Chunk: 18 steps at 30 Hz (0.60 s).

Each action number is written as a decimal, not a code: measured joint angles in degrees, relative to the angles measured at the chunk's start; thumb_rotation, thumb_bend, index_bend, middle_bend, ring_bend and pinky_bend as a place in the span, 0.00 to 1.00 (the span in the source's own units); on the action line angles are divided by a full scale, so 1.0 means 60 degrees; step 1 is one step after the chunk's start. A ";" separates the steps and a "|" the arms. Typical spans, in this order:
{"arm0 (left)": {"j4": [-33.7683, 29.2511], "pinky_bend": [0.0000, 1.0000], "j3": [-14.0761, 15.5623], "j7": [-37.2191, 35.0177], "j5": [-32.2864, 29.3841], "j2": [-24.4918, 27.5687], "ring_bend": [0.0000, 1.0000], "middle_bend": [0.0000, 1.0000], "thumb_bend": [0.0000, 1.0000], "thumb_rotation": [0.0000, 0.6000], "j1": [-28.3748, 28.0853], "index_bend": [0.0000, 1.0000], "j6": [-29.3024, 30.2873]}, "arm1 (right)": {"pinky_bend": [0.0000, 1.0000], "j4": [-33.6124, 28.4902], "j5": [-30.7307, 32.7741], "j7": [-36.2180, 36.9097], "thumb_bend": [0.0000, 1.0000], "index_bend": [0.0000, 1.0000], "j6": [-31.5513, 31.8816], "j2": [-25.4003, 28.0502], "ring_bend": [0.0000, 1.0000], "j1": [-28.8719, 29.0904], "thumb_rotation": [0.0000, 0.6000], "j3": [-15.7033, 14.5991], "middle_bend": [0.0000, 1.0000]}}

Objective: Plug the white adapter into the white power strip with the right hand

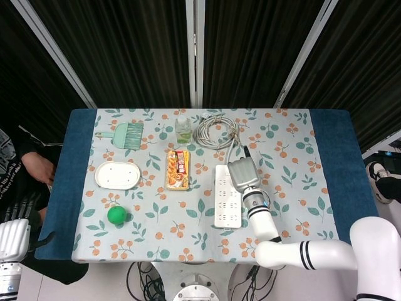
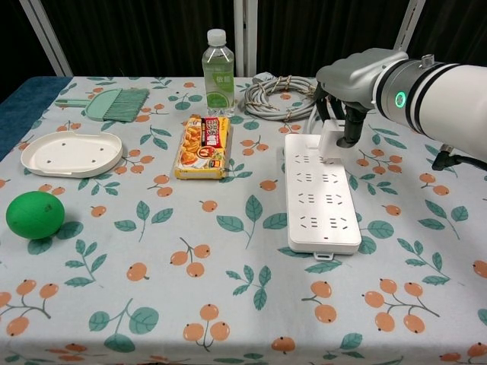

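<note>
Under right hand (image 2: 351, 85), adapter (image 2: 332, 140) apparently meets strip (image 2: 319, 205).

Snack pack (image 2: 204, 144) left of power strip (image 2: 320, 195) (cable coil (image 2: 281, 96) behind).

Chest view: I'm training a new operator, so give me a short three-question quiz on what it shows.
1. True or false: the right hand holds the adapter over the far end of the power strip.
2. What lies directly left of the strip? A) green ball B) snack packet C) brush
3. Fill in: the coiled ____ lies at the table's far side, right of the bottle.

Key:
1. True; the fingers grip the adapter, which meets the strip's far sockets. Whether it is fully seated cannot be told.
2. B, the snack packet.
3. Cable.
</note>
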 measured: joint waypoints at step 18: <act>0.0145 0.00 -0.0015 -0.0092 -0.0056 -0.0084 0.00 0.00 0.14 1.00 0.0009 0.05 -0.0048 | 0.00 0.0272 0.0423 -0.0132 0.42 0.72 0.0118 -0.0187 0.41 0.0319 1.00 -0.0116 0.67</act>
